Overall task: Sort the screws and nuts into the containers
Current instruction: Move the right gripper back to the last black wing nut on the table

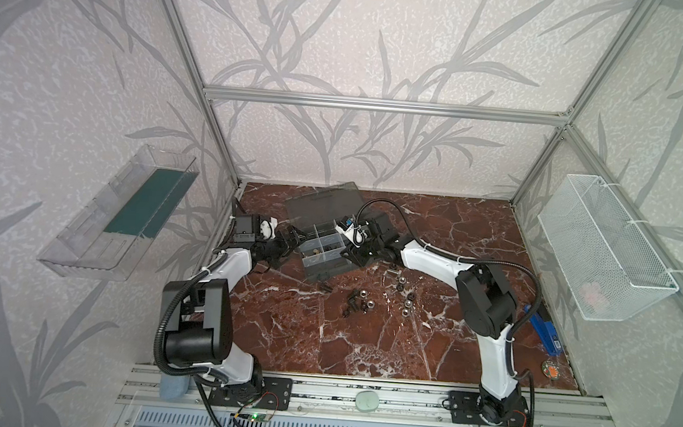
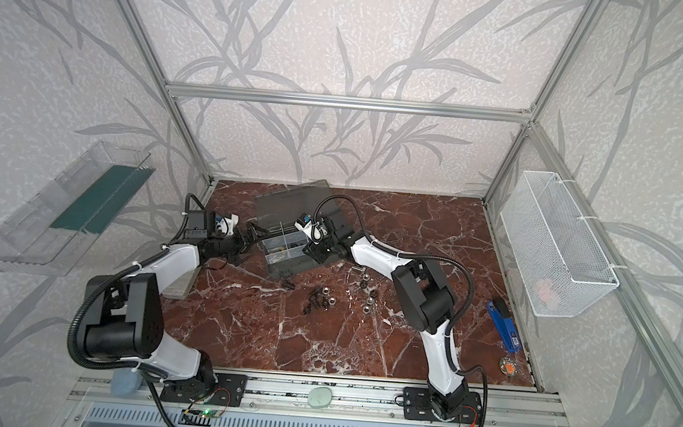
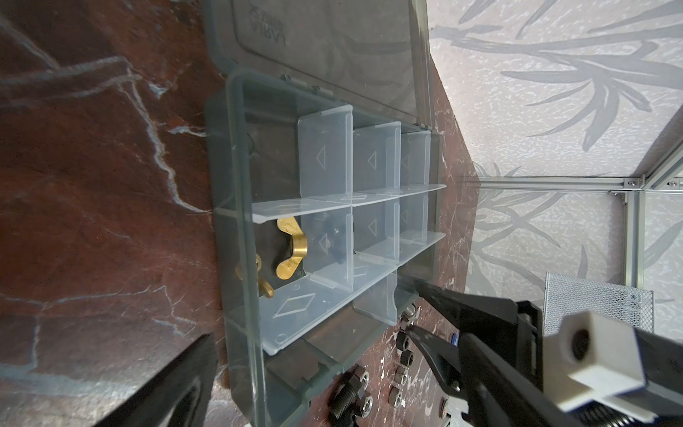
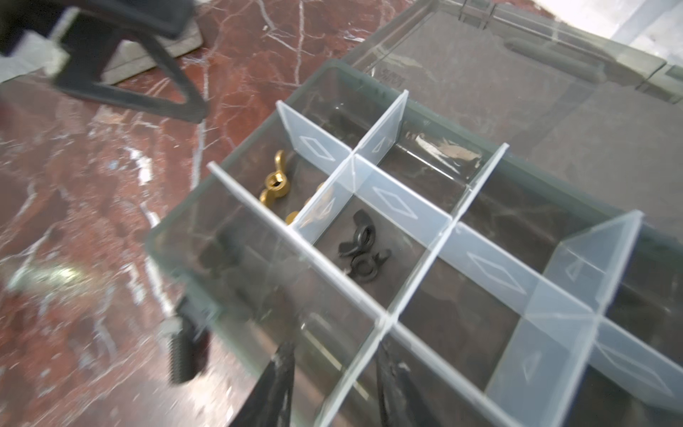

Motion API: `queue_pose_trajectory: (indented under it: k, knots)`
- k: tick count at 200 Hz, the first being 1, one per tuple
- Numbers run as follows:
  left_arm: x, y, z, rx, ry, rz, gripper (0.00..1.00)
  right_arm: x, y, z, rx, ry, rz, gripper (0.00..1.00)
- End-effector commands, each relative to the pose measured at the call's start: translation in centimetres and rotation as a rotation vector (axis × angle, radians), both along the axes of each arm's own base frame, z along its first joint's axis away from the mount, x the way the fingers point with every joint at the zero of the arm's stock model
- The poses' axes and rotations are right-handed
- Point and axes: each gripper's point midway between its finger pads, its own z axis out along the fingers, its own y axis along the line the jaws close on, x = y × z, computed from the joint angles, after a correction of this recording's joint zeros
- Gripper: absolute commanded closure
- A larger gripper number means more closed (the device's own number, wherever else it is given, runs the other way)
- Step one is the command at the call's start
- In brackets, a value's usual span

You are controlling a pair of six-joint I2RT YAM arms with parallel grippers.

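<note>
Right wrist view puts the right gripper [image 4: 336, 388] nearest, low over the case [image 4: 173, 236], jaws parted astride a divider [image 4: 369, 347] with nothing between them, and one screw [image 4: 181, 355] on the table [image 4: 74, 222] just outside the wall; in a top view more screws [image 1: 352, 298] and nuts [image 1: 407, 303] lie loose in front of the case. Farther in, brass nuts [image 4: 275, 181] sit in one cell [image 4: 251, 162], black nuts [image 4: 360, 255] in the next, and the lid [image 4: 517, 92] lies open behind. The drop looks done, so I would lift straight clear of the divider before swinging out; the left gripper [image 1: 289, 247], spread wide and empty, hovers just beside the case.
</note>
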Motion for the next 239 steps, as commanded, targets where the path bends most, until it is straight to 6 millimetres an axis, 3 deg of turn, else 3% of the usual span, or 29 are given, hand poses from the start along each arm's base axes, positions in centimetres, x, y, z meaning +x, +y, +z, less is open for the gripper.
queue_pose_trajectory:
  k: [1,33,86,138,189,239]
  knots:
    - [0.0,0.1,0.3,-0.009,-0.007,0.002,0.01,-1.8,-0.1,4.4,0.079,-0.064,0.055,0.60]
    - [0.0,0.1,0.2,-0.011,-0.003,0.004,0.01,-4.8,-1.2,4.1,0.075,-0.020,0.081,0.58]
    - [-0.1,0.0,0.1,-0.013,-0.001,0.001,0.00,-9.7,-2.5,0.8,-0.015,0.041,0.130,0.56]
    - [-0.2,0.0,0.1,-0.014,0.001,-0.002,0.01,-14.3,-2.8,-1.9,-0.081,0.025,0.283,0.54]
    - [-0.4,0.0,0.2,-0.013,0.000,0.001,0.00,-17.0,-1.8,-3.4,-0.099,0.020,0.404,0.53]
    - [-0.4,0.0,0.2,-0.008,0.000,0.000,0.00,-18.1,-1.2,-5.3,-0.167,0.030,0.470,0.53]
